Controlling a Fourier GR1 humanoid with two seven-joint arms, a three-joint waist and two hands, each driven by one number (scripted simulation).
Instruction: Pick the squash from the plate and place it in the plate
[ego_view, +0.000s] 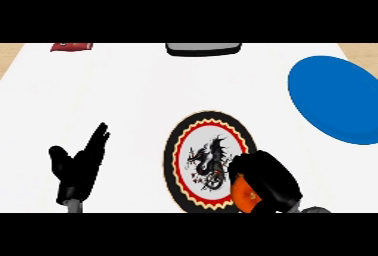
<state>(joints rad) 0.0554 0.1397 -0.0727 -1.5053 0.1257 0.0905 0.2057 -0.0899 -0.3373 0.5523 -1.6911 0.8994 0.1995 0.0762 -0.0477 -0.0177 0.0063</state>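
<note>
An orange squash (246, 196) is enclosed by the curled fingers of the right hand (267, 181) at the near right edge of a patterned plate (208, 131) bearing a dragon design. A blue plate (336, 97) is seen far right. The left hand (78, 165) is held open, fingers up, near left. A red item (71, 46) and a dark object (204, 48) are placed along the far edge of the white counter (111, 90).

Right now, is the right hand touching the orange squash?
Touching. In the head view the right hand is curled over the squash, hiding most of it, at the patterned plate's lower right edge.
</note>
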